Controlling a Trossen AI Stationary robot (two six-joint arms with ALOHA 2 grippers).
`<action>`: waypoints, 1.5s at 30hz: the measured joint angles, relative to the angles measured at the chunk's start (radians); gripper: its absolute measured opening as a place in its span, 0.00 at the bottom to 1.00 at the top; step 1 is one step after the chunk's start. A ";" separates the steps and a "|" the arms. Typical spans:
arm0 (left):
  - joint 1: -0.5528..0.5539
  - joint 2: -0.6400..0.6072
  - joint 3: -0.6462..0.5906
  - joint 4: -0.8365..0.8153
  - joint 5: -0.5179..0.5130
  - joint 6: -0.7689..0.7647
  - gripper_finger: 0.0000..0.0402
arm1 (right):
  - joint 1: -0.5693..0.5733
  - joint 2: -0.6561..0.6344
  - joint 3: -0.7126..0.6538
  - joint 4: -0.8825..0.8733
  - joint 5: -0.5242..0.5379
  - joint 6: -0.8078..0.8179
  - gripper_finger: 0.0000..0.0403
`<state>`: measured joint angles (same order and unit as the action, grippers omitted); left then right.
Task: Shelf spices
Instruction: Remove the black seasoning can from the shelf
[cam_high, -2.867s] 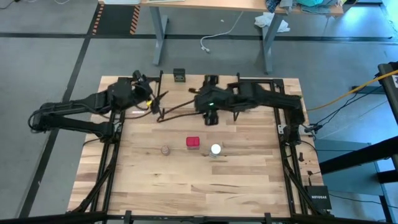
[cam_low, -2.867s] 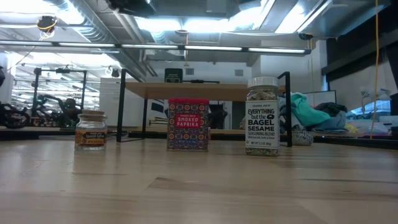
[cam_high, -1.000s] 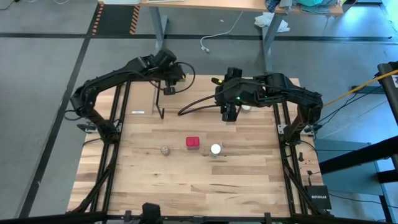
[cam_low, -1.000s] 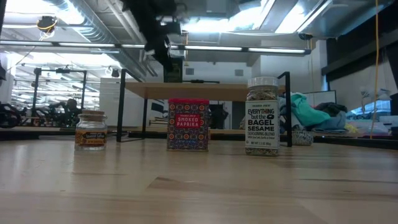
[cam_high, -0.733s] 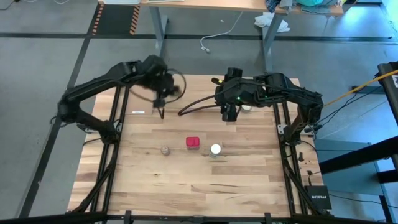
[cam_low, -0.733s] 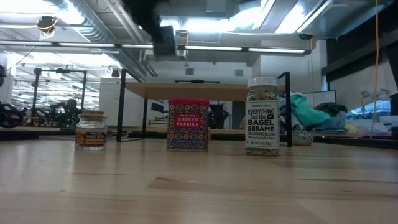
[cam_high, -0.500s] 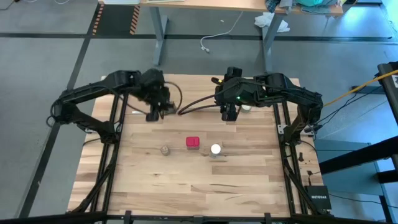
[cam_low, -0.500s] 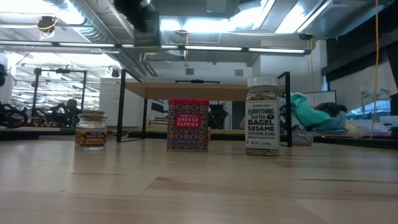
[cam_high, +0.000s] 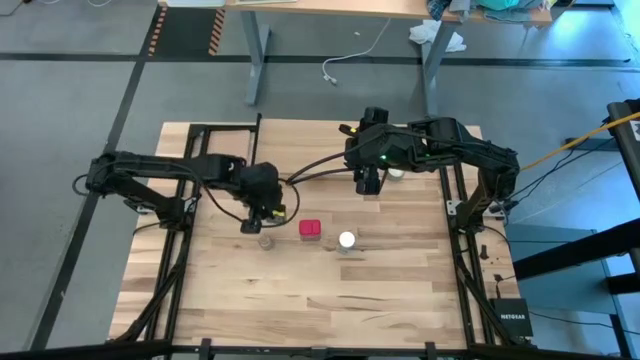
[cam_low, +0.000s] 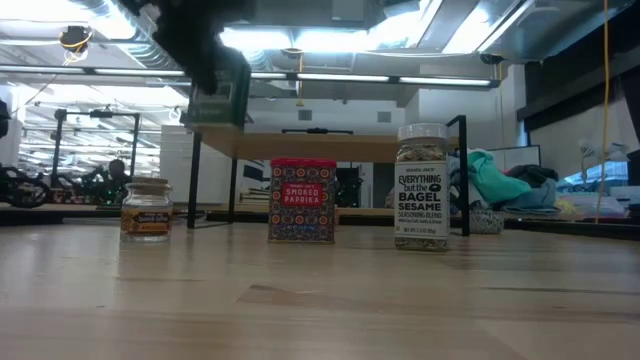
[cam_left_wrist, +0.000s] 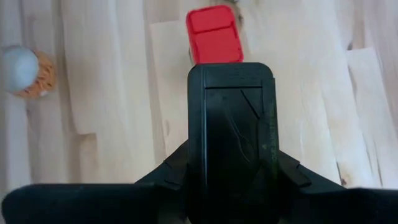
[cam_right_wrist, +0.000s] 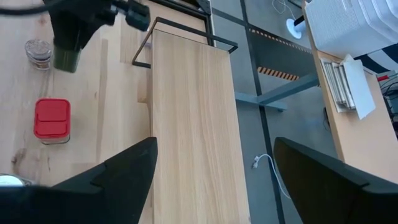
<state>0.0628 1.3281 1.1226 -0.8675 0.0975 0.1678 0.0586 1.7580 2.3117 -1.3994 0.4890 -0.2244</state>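
Left claw (cam_high: 257, 218) hangs left of centre in the high view, closed on the dark square tin (cam_left_wrist: 230, 124). The low view shows the tin (cam_low: 215, 100) held clear above the worktop (cam_high: 300, 290), in the upper left of that frame. The other three spices stand in a row across mid-frame on the worktop: the tan-grey round jar (cam_high: 265, 240) just below the left claw, the red square box (cam_high: 310, 229) beside it, and the white-lidded jar (cam_high: 346, 240) further right. None of these is on the shelf (cam_right_wrist: 193, 112), whose light board runs up the middle of the right wrist view, bare as far as I can see. Right claw (cam_high: 367, 183) waits upper centre over the shelf, fingers spread wide and holding nothing. I judge the step in hand to be bringing the tin down from the shelf to the worktop. To do it well I would keep the tin level and high enough to pass the round jar and the red box, lower it to the worktop away from the board, keep clear of the right arm, and part the fingers only once the tin's base sits flat on the worktop.
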 joint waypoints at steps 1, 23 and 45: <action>0.000 0.000 -0.014 0.013 0.000 -0.009 0.27 | 0.000 0.000 0.000 0.000 0.000 0.004 0.81; -0.046 0.000 -0.385 0.423 -0.076 -0.228 0.27 | 0.000 0.000 0.000 0.015 -0.002 0.023 0.81; -0.071 0.000 -0.462 0.577 -0.109 -0.296 0.62 | 0.000 0.000 0.000 0.017 -0.003 0.036 0.81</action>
<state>-0.0078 1.3285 0.6601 -0.2910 -0.0117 -0.1287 0.0586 1.7580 2.3116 -1.3823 0.4862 -0.1883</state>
